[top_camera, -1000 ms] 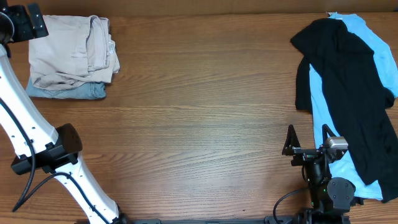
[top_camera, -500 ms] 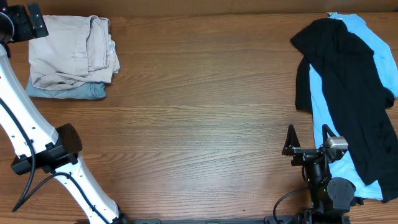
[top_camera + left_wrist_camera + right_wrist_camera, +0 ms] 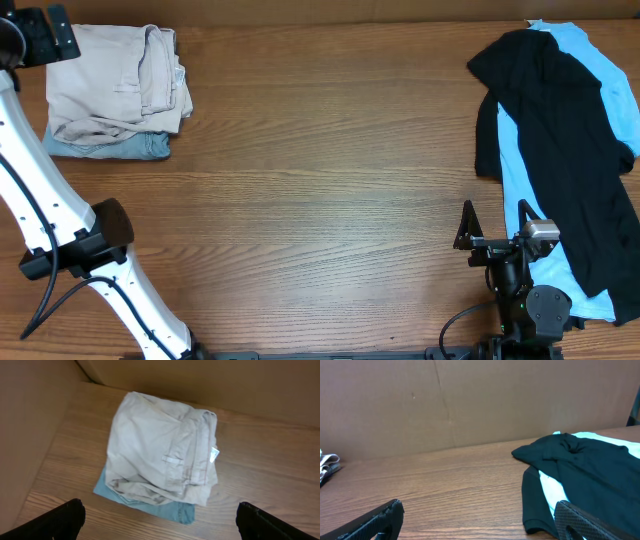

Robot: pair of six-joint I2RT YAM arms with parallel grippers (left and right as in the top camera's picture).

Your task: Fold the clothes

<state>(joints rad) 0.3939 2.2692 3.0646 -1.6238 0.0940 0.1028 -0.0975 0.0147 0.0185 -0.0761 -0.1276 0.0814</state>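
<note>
The folded beige khaki shorts (image 3: 113,85) lie at the far left corner on top of a blue-grey denim garment (image 3: 108,147). In the left wrist view the shorts (image 3: 160,455) fill the middle, with the denim (image 3: 150,504) sticking out under them. My left gripper (image 3: 45,38) hovers beside this stack, open and empty (image 3: 161,522). A black top (image 3: 560,150) is spread loosely over a sky-blue top (image 3: 592,62) at the right. My right gripper (image 3: 494,222) stands open near the front edge, just left of the blue top's lower hem. Its right finger (image 3: 582,521) is close to the black top (image 3: 585,462).
Bare wooden table (image 3: 320,190) stretches between the two piles. A brown cardboard wall (image 3: 470,400) stands along the far edge, and another closes the left side (image 3: 25,425). The left arm's white links (image 3: 60,230) cross the front left of the table.
</note>
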